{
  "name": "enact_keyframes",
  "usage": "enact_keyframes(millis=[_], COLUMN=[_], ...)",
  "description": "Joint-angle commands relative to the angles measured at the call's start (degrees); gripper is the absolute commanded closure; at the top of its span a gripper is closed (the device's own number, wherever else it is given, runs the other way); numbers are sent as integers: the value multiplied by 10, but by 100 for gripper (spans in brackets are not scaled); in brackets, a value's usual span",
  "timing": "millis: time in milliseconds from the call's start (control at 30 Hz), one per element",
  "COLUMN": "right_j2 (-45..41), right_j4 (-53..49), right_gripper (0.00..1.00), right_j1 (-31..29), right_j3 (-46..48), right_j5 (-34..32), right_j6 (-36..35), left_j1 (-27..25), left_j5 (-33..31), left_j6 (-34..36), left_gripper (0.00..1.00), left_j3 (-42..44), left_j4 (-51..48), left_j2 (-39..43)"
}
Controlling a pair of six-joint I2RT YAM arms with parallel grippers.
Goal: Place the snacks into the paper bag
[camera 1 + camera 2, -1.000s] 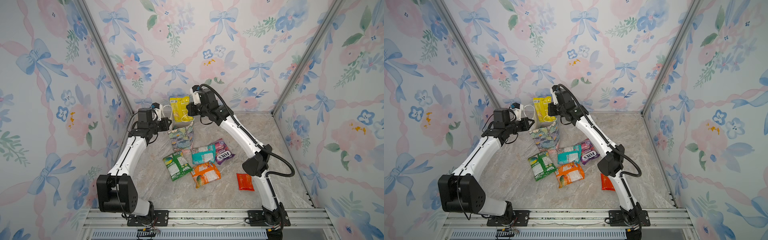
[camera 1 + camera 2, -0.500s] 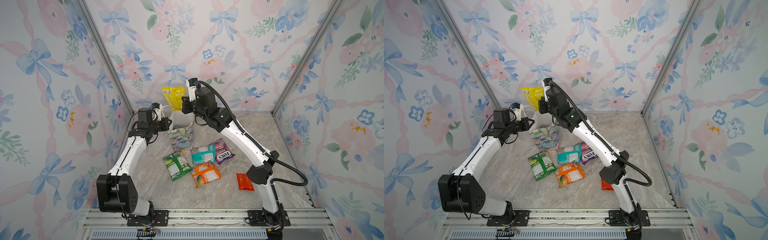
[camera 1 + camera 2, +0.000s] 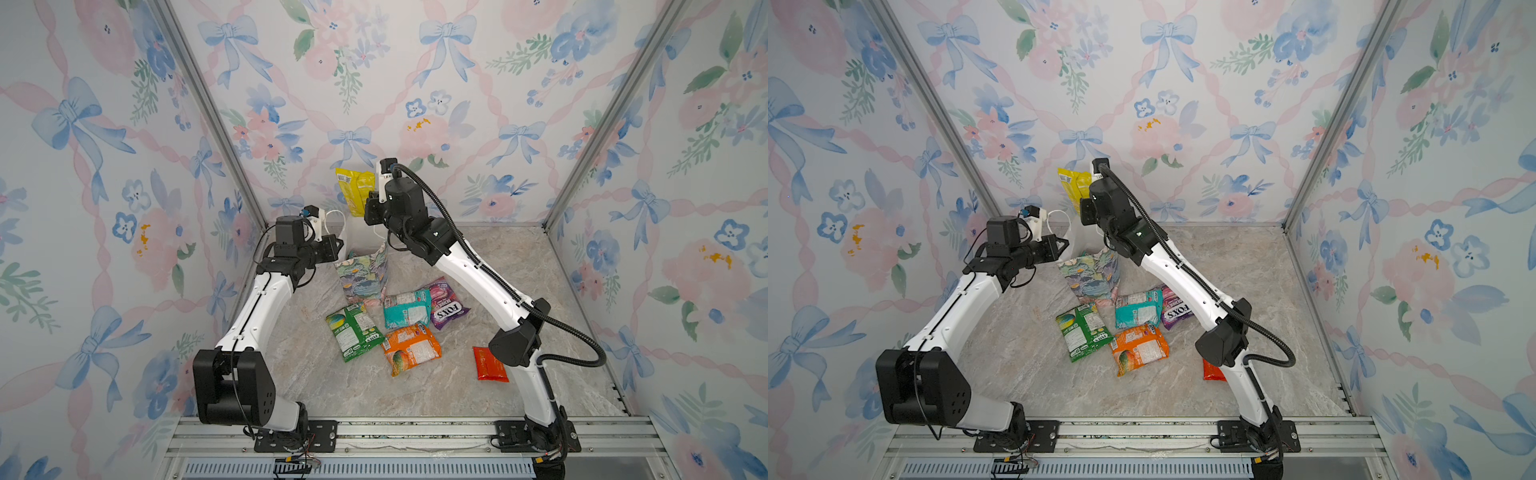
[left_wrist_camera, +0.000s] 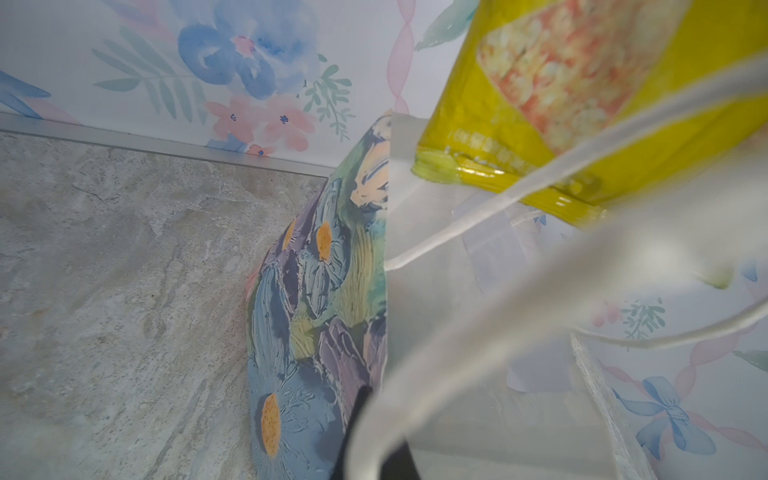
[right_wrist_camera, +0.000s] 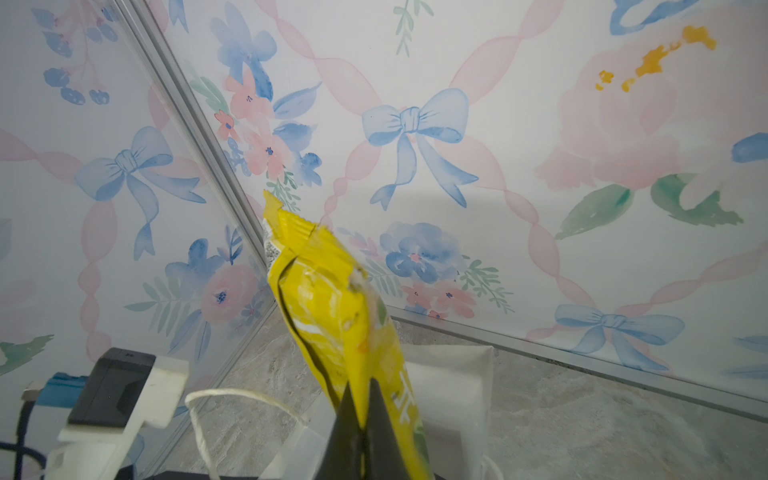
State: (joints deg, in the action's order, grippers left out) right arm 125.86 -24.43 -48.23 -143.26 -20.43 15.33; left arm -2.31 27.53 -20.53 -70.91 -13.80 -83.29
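Up close, the paper bag [image 4: 320,299] fills the middle: painted flowers outside, plain white inside, with its white cord handles [image 4: 478,216] looping blurry across the front. A yellow pouch [image 4: 519,124] hangs over the mouth, sealed edge toward the opening. Marble desk [image 4: 124,270] alongside, flowery wall [image 4: 208,62] behind

Paper bag [image 3: 365,276] stands upright, open. Yellow pouch [image 3: 353,189] hangs above its mouth, apparently clear. Green pouch [image 3: 353,330], teal pouch [image 3: 406,308], purple pouch [image 3: 448,305], orange pouch [image 3: 411,349], red pouch [image 3: 490,365] lie flat nearby

Yellow pouch [image 3: 353,189], cord handle [image 4: 436,239] over paper bag [image 3: 365,276] mouth; bare floor [image 3: 519,249] beyond.
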Motion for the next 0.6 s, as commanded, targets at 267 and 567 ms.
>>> enact_keyframes(millis=[267, 567], right_j2=[-33, -80], right_j4=[15, 38], right_gripper=[100, 100], right_j1=[17, 38], right_j3=[87, 163], right_j5=[37, 91], right_j6=[31, 79], left_j1=[4, 4], left_j5=[7, 6], left_j6=[10, 10], left_gripper=[100, 100], left_j3=[2, 2], left_j4=[-7, -7], left_j2=[17, 15])
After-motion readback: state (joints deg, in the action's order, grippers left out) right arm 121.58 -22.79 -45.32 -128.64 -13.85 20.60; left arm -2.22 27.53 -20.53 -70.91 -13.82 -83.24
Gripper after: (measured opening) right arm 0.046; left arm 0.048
